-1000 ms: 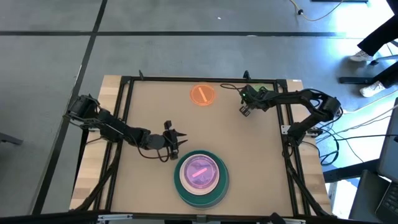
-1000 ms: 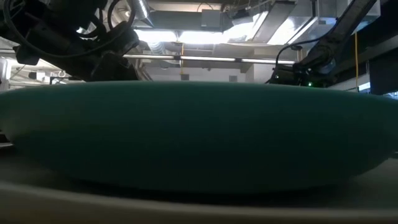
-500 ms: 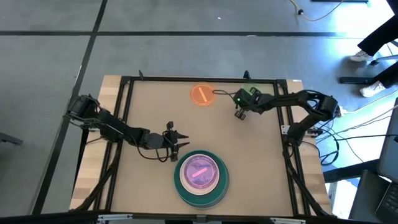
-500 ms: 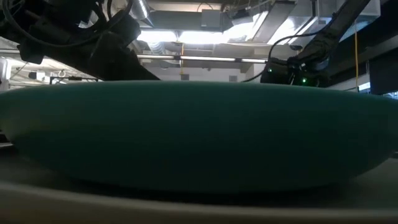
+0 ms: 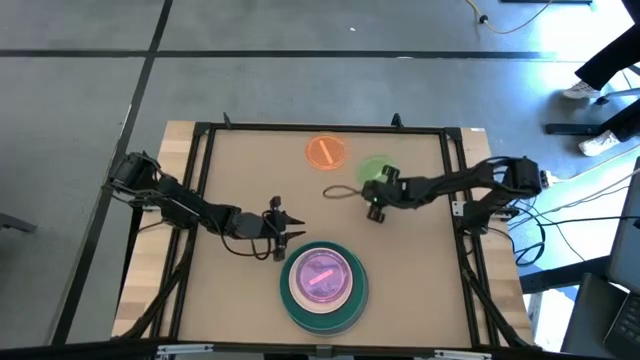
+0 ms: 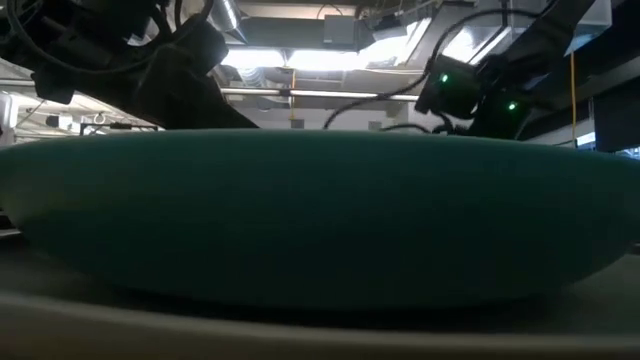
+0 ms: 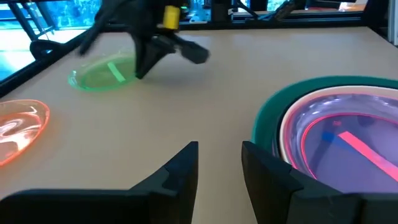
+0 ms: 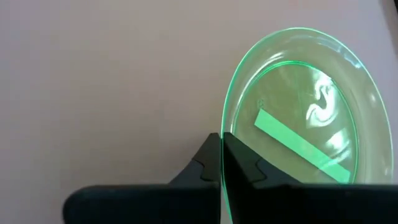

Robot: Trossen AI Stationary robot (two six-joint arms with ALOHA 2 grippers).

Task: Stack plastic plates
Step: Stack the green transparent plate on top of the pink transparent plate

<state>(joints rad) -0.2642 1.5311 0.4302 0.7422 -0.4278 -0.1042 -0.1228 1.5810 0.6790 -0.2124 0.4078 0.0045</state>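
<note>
Two small plates sit apart from the stack: orange plate [image 5: 325, 152] near the table's far edge, and green plate [image 5: 376, 169] just right of and nearer than it. Right gripper [image 5: 372, 207] reaches in from the right arm to mid-table, fingers pinched shut on the green plate's rim; the right wrist view shows both fingertips [image 8: 211, 163] closed on the thin green edge [image 8: 225, 124], plate lying flat-ish on the tan table [image 5: 240, 170]. This gripper's own black cable [image 5: 340, 191] loops above the table just left of it.

Stack sits at the near edge, centre: large teal plate [image 5: 352, 312] at the bottom, a pale pink plate [image 5: 296, 283] inside it, a clear purple plate with a pink strip [image 5: 322, 276] on top. Lower layers can be told apart. The low view is filled by the teal plate's side [image 6: 320, 220].

Left gripper [image 5: 279, 236] hovers just left of the stack, fingers [image 7: 180, 171] parted narrowly, holding nothing; the left wrist view shows the stack rim [image 7: 267, 121] just beside it, the green plate [image 7: 102, 74] and orange plate [image 7: 18, 124] farther off.
</note>
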